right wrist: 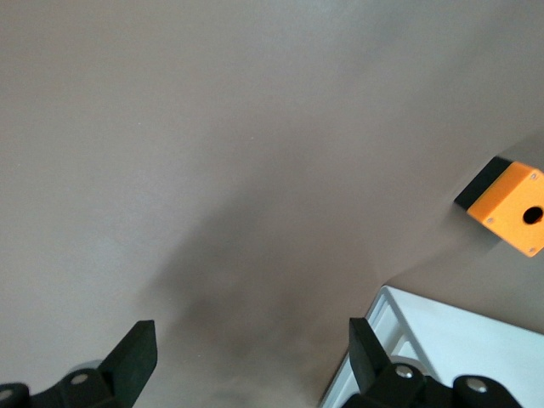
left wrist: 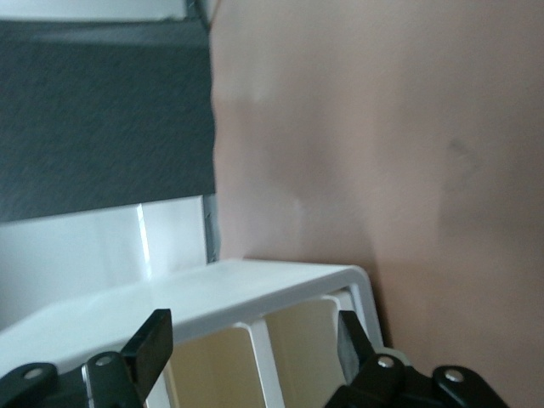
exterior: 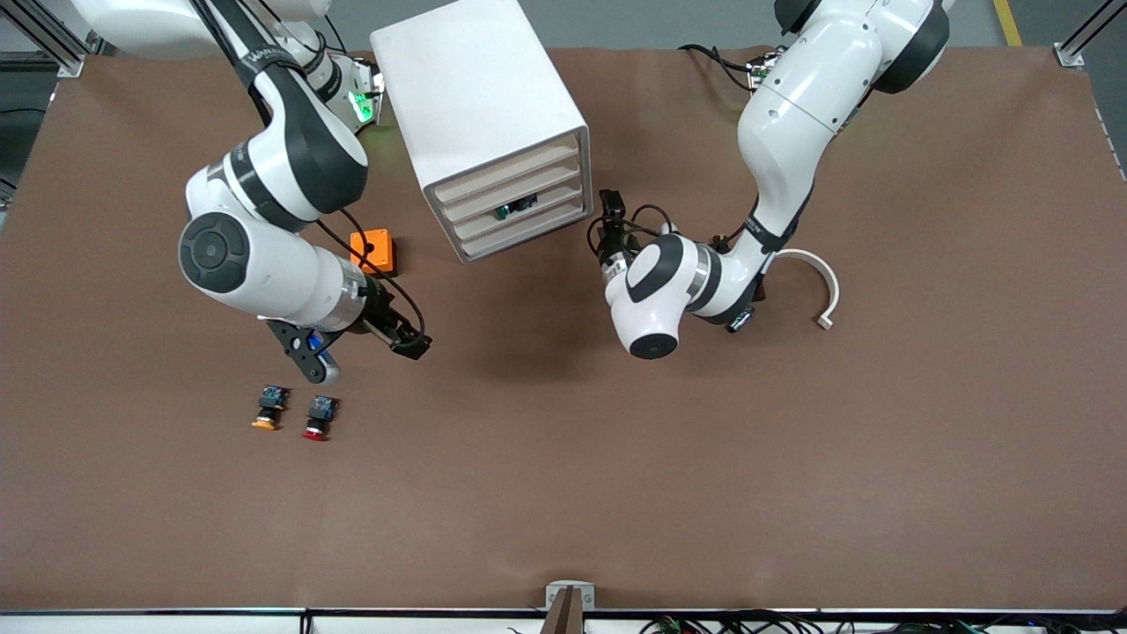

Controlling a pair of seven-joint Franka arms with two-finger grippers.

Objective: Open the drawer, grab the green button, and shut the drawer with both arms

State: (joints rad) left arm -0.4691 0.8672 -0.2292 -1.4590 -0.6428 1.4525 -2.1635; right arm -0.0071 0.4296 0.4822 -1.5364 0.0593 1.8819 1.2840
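Observation:
The white cabinet (exterior: 480, 114) stands at the back middle of the table, with four alike drawers in its front. The third drawer (exterior: 528, 211) holds the green-capped button (exterior: 515, 209), which shows at the drawer's front. My left gripper (exterior: 610, 204) is open and empty, low beside the front corner of the cabinet at the left arm's end. In the left wrist view its fingers (left wrist: 151, 344) frame the cabinet (left wrist: 255, 293). My right gripper (exterior: 410, 342) is open and empty over bare table, nearer the front camera than the cabinet. The cabinet's corner (right wrist: 442, 348) shows in the right wrist view.
An orange box (exterior: 372, 251) sits beside the cabinet toward the right arm's end and also shows in the right wrist view (right wrist: 510, 208). An orange-capped button (exterior: 268, 409) and a red-capped button (exterior: 319, 418) lie below the right gripper. A white curved piece (exterior: 828, 274) lies by the left arm.

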